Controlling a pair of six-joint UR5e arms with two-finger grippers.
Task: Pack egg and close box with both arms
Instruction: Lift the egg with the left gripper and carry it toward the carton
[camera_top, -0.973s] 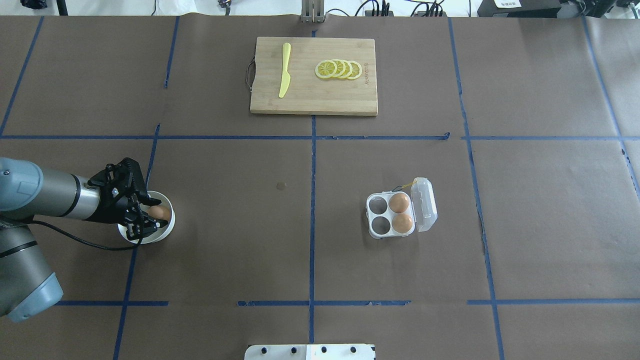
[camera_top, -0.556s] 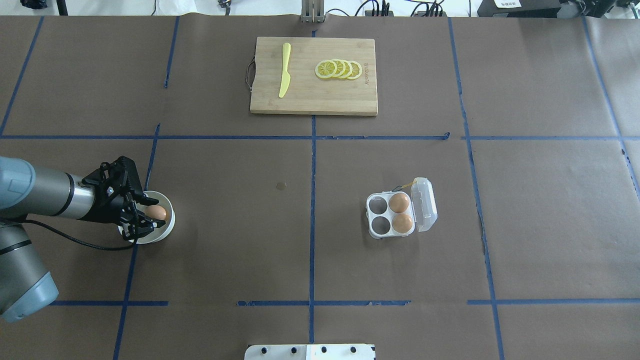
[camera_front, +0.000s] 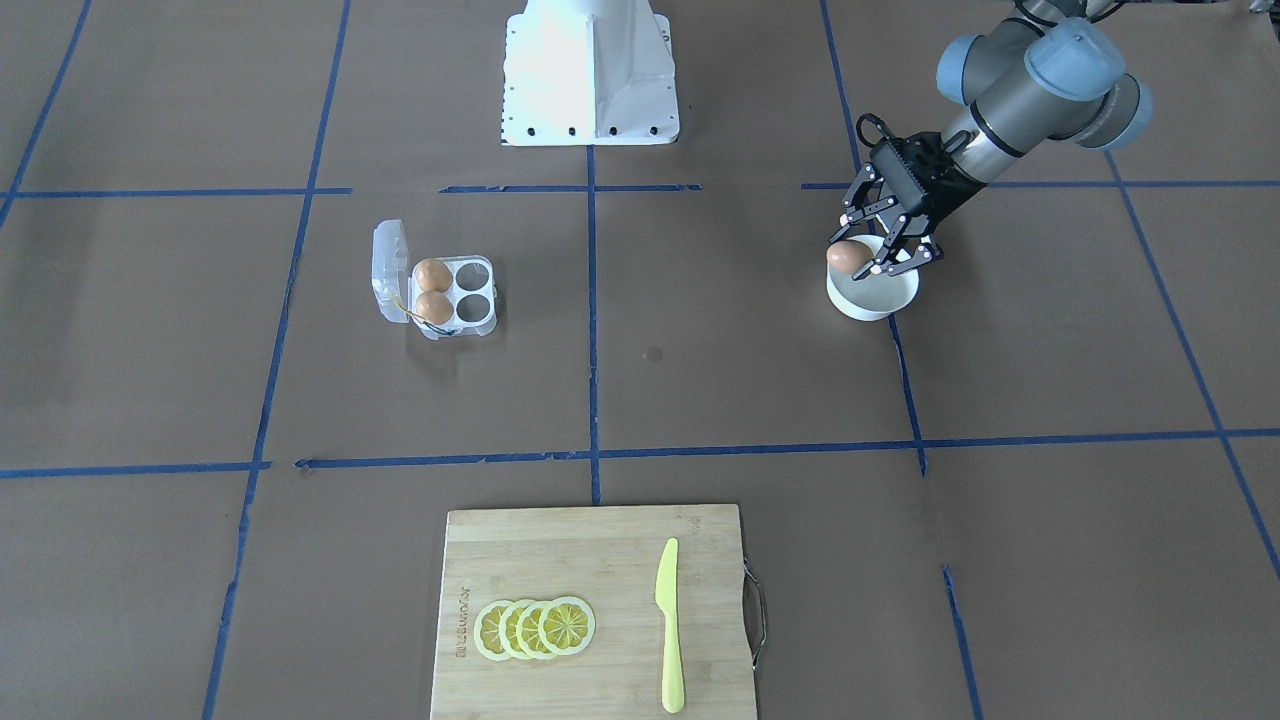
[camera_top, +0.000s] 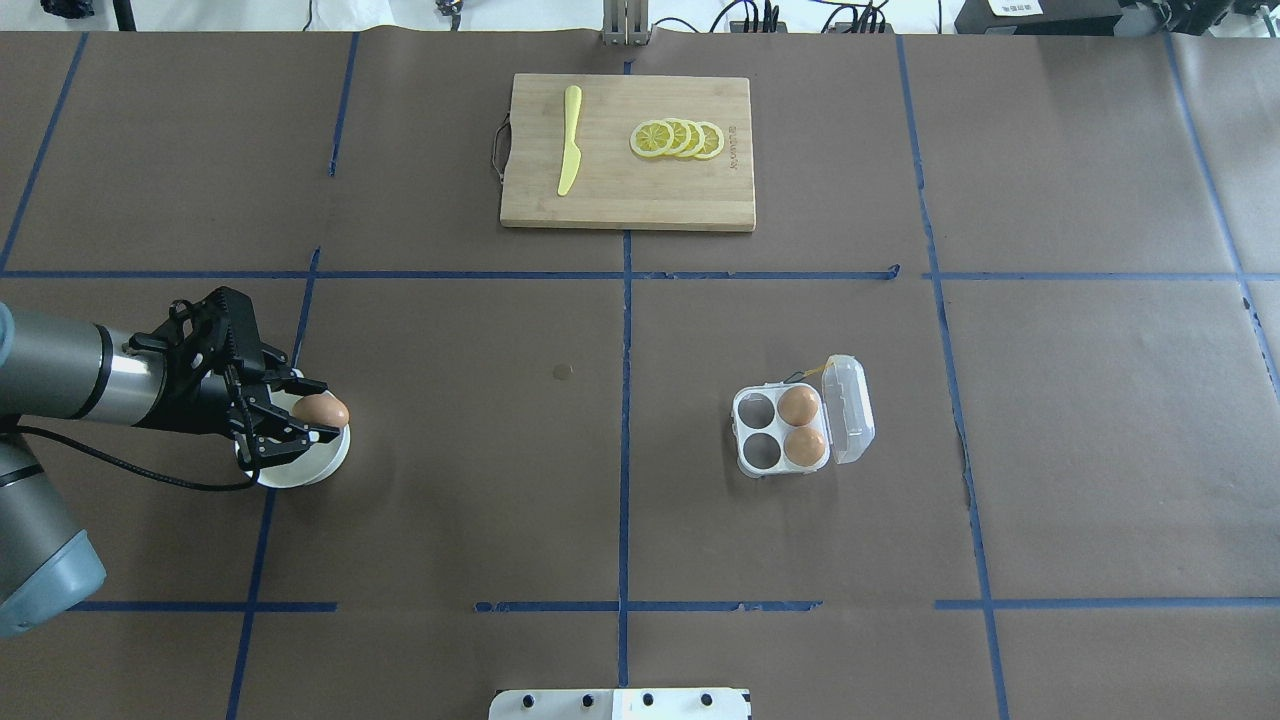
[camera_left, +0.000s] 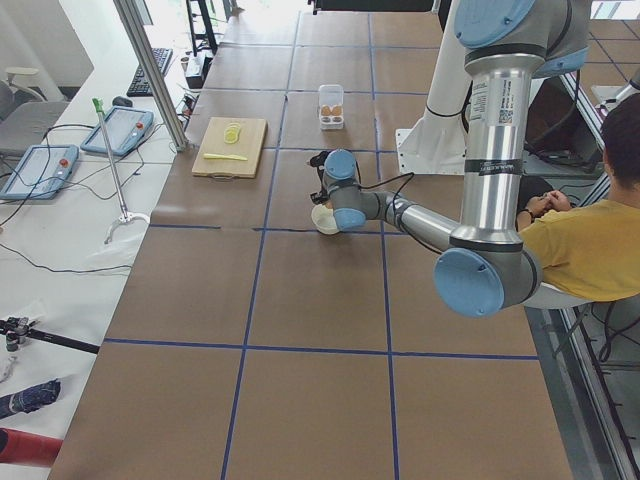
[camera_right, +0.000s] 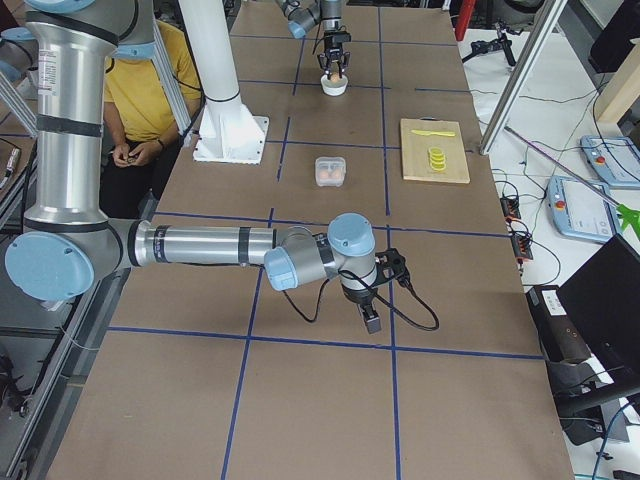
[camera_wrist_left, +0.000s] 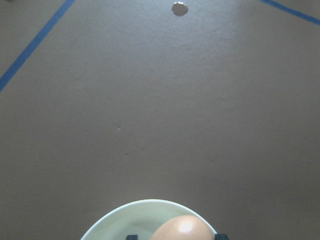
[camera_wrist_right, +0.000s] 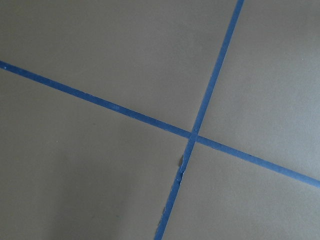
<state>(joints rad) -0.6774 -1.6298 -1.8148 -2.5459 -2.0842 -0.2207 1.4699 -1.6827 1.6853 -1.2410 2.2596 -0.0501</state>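
- Far left of the box (camera_top: 742, 432), over the white bowl (camera_top: 330, 462), the left jaws are clamped on the egg (camera_top: 322, 410), with a black finger on either side of the shell.
- A second ago that egg sat low inside the bowl. Now it rides above the rim on the side nearest the box, and the left arm (camera_top: 60, 375) has drawn back and up. The bowl has not shifted on the desk (camera_top: 450, 500).
- I read that as the pick being done, so the carry across to the box comes next.
- Beyond the box and a little left of it, the cutting board (camera_top: 620, 205) with its yellow knife (camera_top: 569, 140) and lemon slices (camera_top: 678, 138) lies as it did before.
- The box is where it was, its lid (camera_top: 850, 408) standing open on its right side. Two other eggs (camera_top: 799, 405) fill the cells next to the lid, and the two empty cells (camera_top: 757, 408) face the bowl, so I judge there is room to set this one down.
- Well right of the box and outside the overhead view, the right arm (camera_right: 200, 245) hangs low over bare desk. Its wrist camera shows only crossed blue tape (camera_wrist_right: 192, 135).
- Only the side camera catches the right jaws, so I cannot tell whether they are parted or closed.
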